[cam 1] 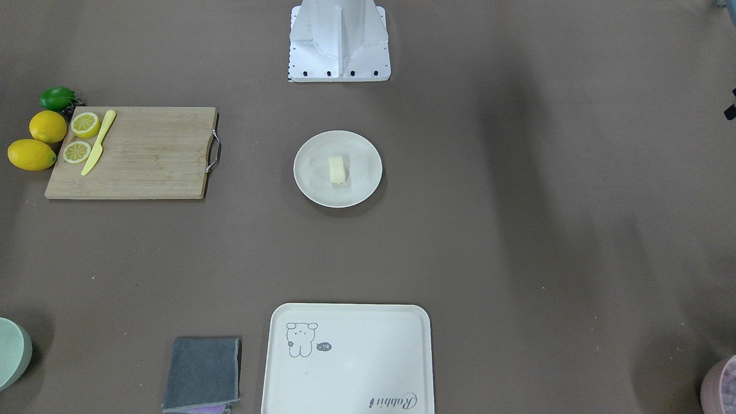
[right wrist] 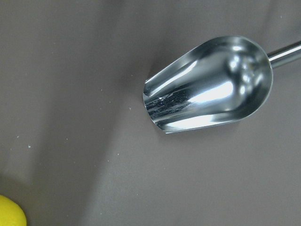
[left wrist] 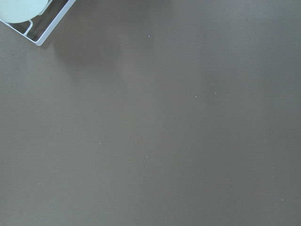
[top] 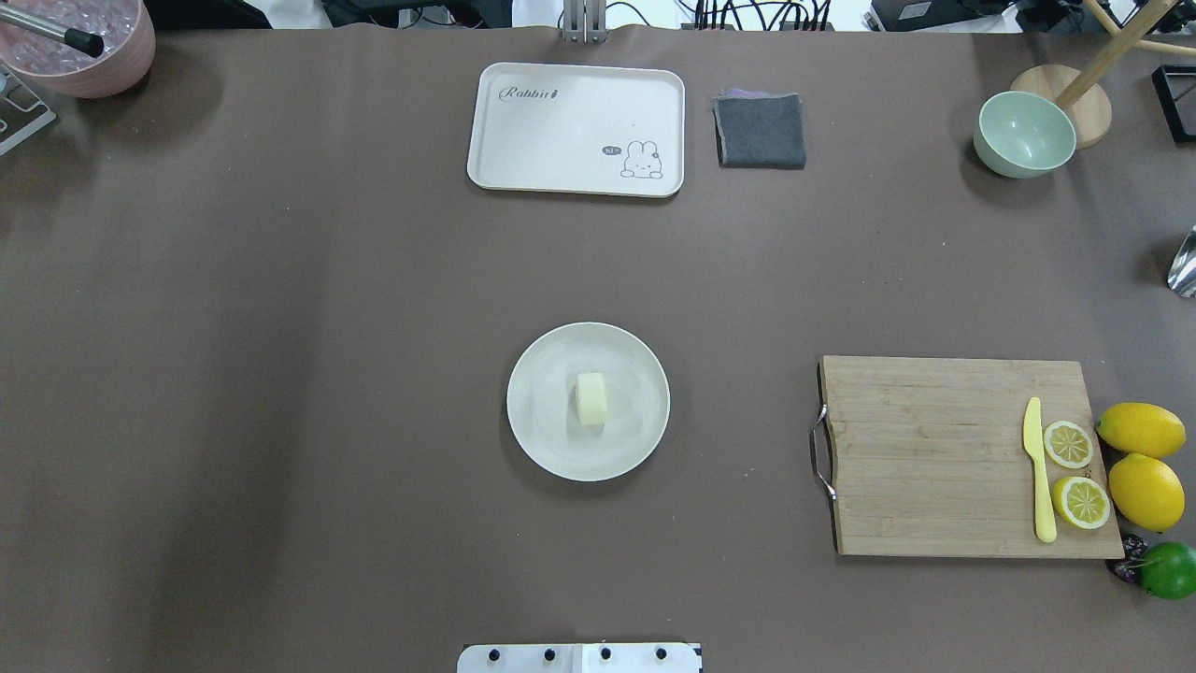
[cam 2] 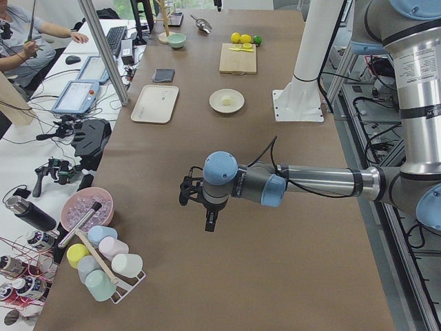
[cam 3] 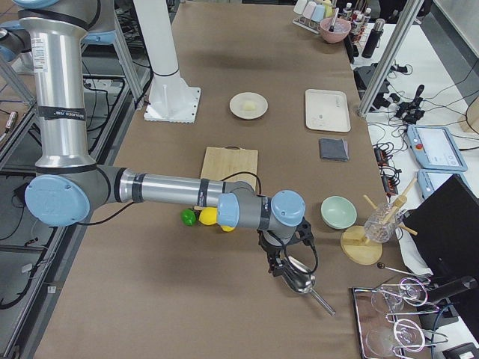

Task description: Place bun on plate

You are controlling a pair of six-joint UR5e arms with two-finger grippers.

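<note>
Resting near the middle of the plate (top: 547,439), the bun (top: 590,399) lay well apart from both arms. In the overhead view a cutting board (top: 934,458) sat at the plate's 3 o'clock and a tray (top: 570,121) at its 12. The left gripper (cam 2: 209,222) hung over bare table (top: 280,374), the right gripper (cam 3: 278,265) above a metal scoop (cam 3: 299,281). Whether either was spread or pressed together could not be told.

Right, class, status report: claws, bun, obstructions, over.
Out at table ends: left claw, right claw, open or shut unclear. On round off-white plate: small pale cream bun. Nothing else on it.
</note>
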